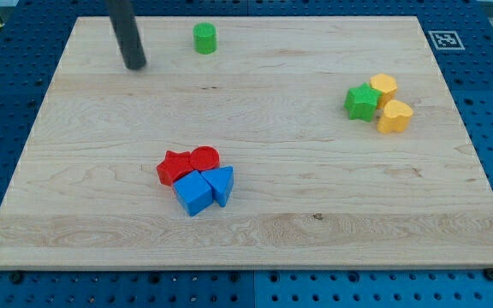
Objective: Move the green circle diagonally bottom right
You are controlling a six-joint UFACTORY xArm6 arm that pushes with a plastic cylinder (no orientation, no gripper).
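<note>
To the view's right of my tip point(134, 65), and a bit higher twd the view's top, stands the green circle point(204, 38), near the worktop point(255, 94) top edge, apart from the tip. No hand here, only a bare rod: it holds nothing, touches no block. To push bottom-right, I judge the tip must first get to the circle's upper-left side.

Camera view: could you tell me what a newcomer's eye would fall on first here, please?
First, the dark rod entering from the view's top left, my tip resting on the wooden board, apart from the lone green circle to its right. Next, two clusters: red blocks touching blue blocks near bottom centre, and a green star against yellow blocks at right.
</note>
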